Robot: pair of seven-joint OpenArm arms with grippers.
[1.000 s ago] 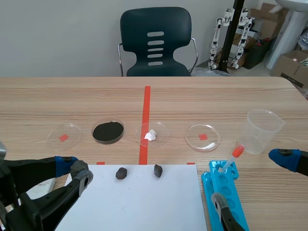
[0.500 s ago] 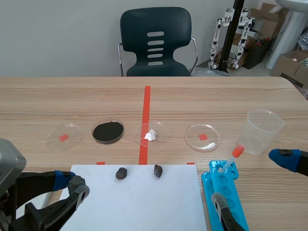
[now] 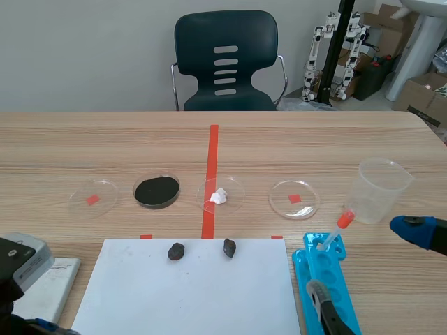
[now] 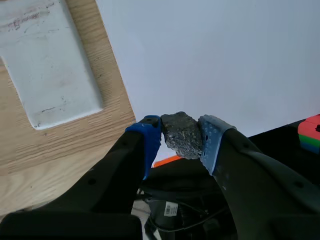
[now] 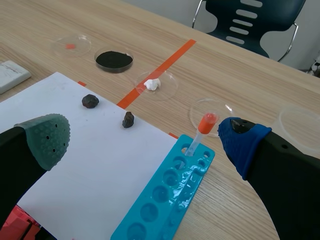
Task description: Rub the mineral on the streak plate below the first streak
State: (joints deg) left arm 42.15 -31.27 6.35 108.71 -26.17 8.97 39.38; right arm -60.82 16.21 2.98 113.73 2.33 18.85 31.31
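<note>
Fingers of the left tool (image 4: 181,140) are clamped on the mineral (image 4: 182,132), a rough dark-grey lump held between their blue pads. The lump hangs at the front edge of the bench (image 4: 30,150), by the near border of a white paper sheet (image 4: 215,60); whether it touches the sheet cannot be told. The streak plate (image 4: 50,65), a white oblong tile with faint grey marks, lies flat on the wood just beside the sheet's left edge, ahead of the tool and apart from the mineral.

The right tool (image 5: 145,139) stands open, with one grey-green pad and one blue, above the sheet's right part and a blue well tray (image 5: 165,200). A red-capped dropper (image 5: 200,132) leans in the tray. Two small dark stones (image 5: 90,101) (image 5: 128,119) sit near the sheet's far edge.

Beyond them is a row of clear dishes: one with a red square (image 3: 105,188), one of black powder (image 3: 135,188), one with a white lump (image 3: 234,188), and another with a red square (image 3: 307,204). A clear plastic cup (image 3: 380,190) stands near the tray's far end.
</note>
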